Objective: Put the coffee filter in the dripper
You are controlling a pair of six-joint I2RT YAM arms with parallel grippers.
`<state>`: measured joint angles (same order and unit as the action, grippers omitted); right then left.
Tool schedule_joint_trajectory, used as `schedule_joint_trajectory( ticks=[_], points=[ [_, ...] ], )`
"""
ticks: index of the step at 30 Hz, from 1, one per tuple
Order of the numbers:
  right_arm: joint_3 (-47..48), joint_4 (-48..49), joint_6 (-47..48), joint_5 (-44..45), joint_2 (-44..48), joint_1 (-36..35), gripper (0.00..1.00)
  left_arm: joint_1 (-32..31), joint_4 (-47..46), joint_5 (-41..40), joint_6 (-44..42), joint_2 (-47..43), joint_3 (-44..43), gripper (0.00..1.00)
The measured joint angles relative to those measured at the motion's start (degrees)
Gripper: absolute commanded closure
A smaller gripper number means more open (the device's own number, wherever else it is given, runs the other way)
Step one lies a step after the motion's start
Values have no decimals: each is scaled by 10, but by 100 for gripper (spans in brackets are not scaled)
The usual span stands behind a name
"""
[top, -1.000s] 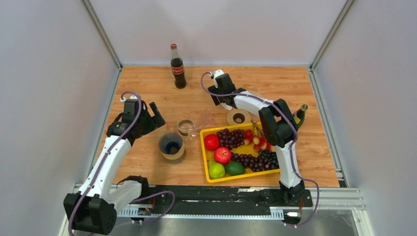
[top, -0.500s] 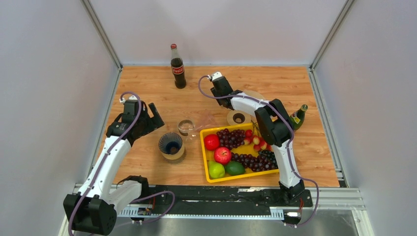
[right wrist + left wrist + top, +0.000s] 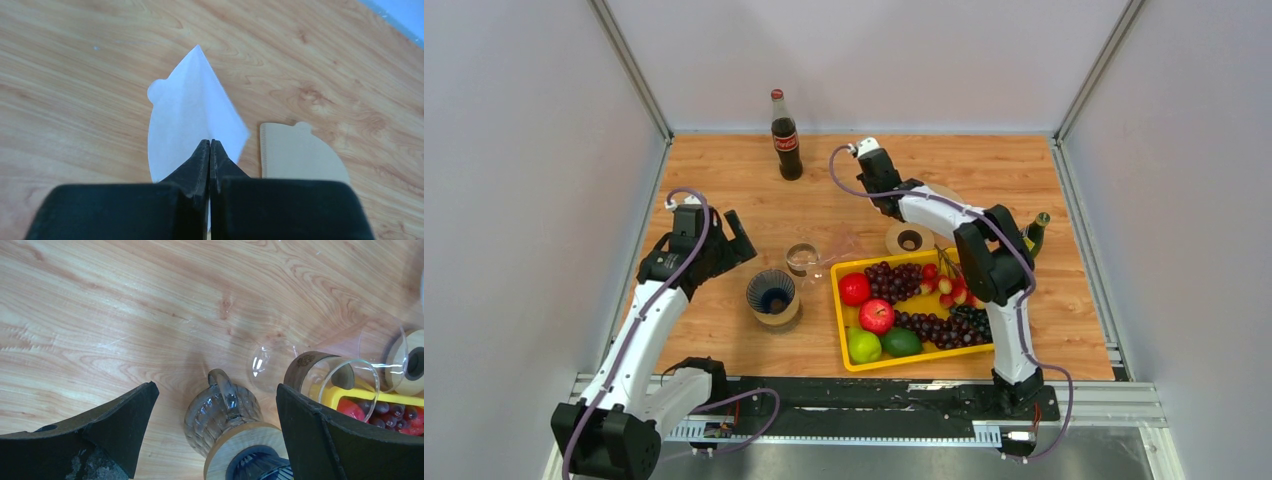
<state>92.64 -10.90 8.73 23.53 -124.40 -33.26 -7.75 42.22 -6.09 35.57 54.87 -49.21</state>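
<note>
R pincer (image 3: 210, 143) is seen shut tight, jaws met w/ no gap, and a white filter (image 3: 192, 107) is pinched btw. the tips. The filter is gripped at its near edge. The rest is fanned out ahead of the tips, away from the wrist, w/ its point farthest off and a small round tab at its left edge. It is lifted off the table (image 3: 75, 75). A brown filter (image 3: 300, 150) is laid flat on the wood just right of the white one, apart from it and untouched by the pincer.

In the top view R pincer is found at the far centre of the table, right of a cola bottle (image 3: 785, 135); the white filter is hidden under the wrist there. The dripper (image 3: 772, 297), ribbed glass w/ a wood collar, is stood near-left, well apart from R pincer and the filter. A glass cup (image 3: 802, 258) is set btw. them, close to the dripper. A yellow tray (image 3: 839, 320) of fruit is placed right of the dripper.

L pincer (image 3: 215, 389) is held wide and empty. The dripper is seen just ahead of it, in line w/ the gap, not touched.
</note>
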Motion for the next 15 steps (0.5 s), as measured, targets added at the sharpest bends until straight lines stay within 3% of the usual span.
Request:
schedule_joint_trajectory(
  ticks=[7,15],
  points=[
    [-51,-4,-35,-56,163,-1,100,0,0,26,-5,-27,-19,0],
    [-122,0,-99,-147,315,-16,100,-9,-85,175,16,-51,-40,0]
  ],
)
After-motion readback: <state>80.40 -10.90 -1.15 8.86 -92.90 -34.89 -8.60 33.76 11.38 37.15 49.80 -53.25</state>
